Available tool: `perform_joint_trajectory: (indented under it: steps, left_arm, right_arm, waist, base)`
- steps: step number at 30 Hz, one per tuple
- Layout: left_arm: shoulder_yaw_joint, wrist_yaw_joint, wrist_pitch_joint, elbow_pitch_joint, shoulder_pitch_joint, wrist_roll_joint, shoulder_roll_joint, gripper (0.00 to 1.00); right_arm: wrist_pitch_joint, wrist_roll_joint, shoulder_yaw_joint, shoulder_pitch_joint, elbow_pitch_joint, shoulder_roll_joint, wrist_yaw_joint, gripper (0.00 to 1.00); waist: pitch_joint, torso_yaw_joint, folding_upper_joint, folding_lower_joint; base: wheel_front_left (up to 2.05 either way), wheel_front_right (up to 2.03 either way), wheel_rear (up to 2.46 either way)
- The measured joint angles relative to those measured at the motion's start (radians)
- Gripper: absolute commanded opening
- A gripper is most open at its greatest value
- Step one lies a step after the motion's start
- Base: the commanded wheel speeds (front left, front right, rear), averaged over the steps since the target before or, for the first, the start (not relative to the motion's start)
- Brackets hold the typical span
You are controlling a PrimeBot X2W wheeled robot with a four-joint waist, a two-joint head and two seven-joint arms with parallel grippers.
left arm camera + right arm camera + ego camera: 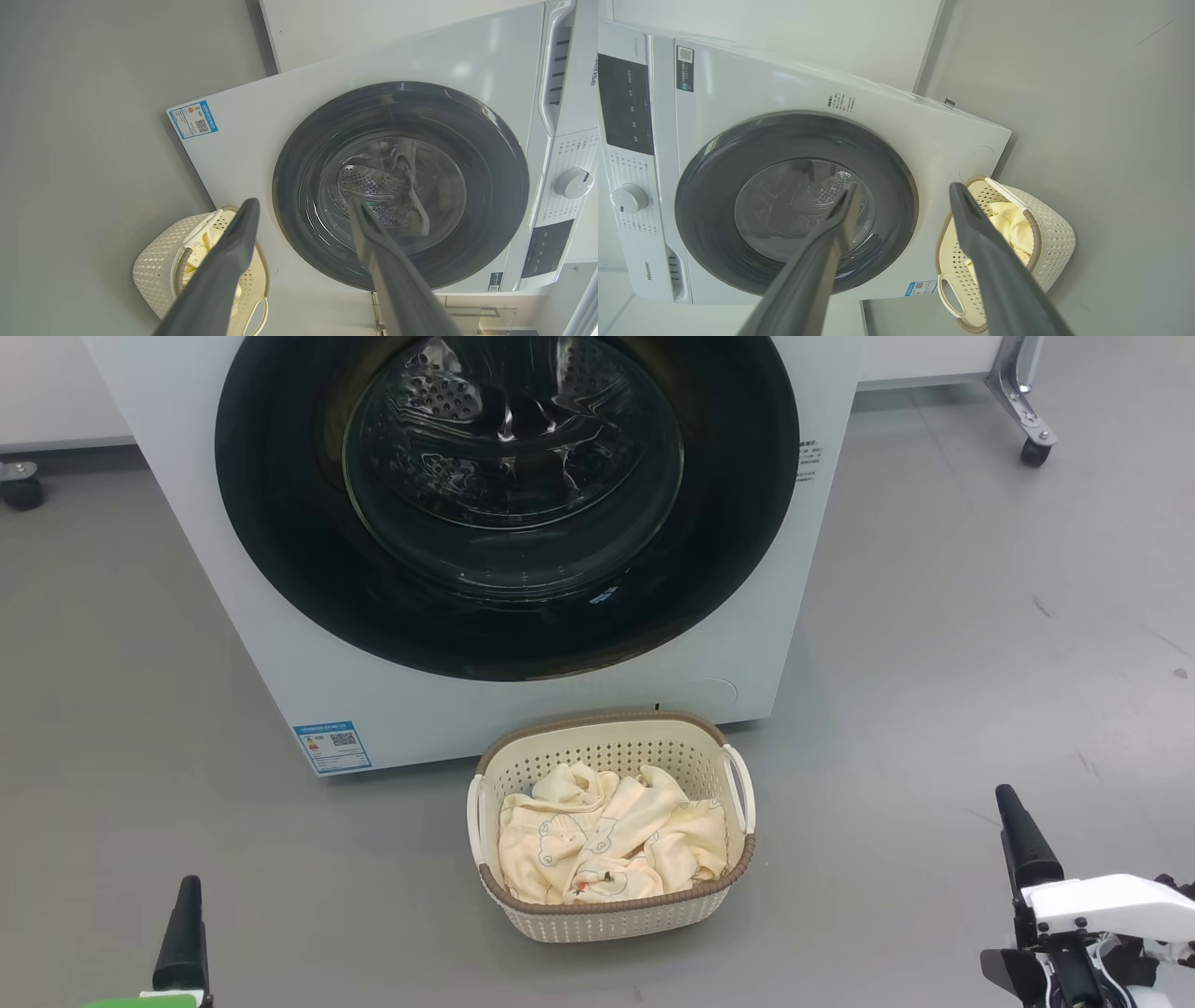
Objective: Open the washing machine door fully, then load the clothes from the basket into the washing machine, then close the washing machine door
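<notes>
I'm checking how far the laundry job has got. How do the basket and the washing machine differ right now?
The basket is small, cream and open-topped; the washing machine is big, white, with its door shut. The basket holds the pale yellow clothes; through the door I see bare steel drum, no cloth. Both stand on the grey floor; basket sides and drum are both perforated.

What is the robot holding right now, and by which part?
Nothing. The left gripper and the right gripper are both open and empty, and the clothes lie in the basket.
</notes>
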Motion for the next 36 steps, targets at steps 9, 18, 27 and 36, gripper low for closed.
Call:
perform_joint_trajectory:
  steps: [9, 18, 27, 36]
  left_arm:
    - [-0.044, 0.0, -0.035, -0.016, 0.0, 0.117, 0.039, 1.0]
    - [-0.095, 0.0, -0.067, -0.026, 0.0, 0.257, 0.086, 1.0]
    - [-0.133, 0.0, -0.094, -0.027, -0.001, 0.381, 0.113, 1.0]
    - [-0.173, 0.0, -0.123, -0.027, -0.003, 0.513, 0.141, 1.0]
  right_arm:
    - [-0.03, -0.135, 0.049, -0.011, -0.015, -0.028, -0.019, 1.0]
    - [-0.06, -0.271, 0.101, -0.013, -0.025, -0.054, -0.046, 1.0]
    - [-0.075, -0.382, 0.144, -0.025, -0.034, -0.069, -0.077, 1.0]
    - [-0.084, -0.492, 0.194, -0.032, -0.038, -0.086, -0.097, 1.0]
  waist:
    - [-0.002, 0.0, 0.0, 0.0]
    - [-0.004, 0.001, 0.0, 0.0]
    - [-0.005, 0.003, 0.0, 0.0]
    - [-0.007, 0.004, 0.0, 0.0]
  base:
    - [0.0, 0.0, 0.0]
    - [0.0, 0.0, 0.0]
    - [0.0, 0.0, 0.0]
    - [0.0, 0.0, 0.0]
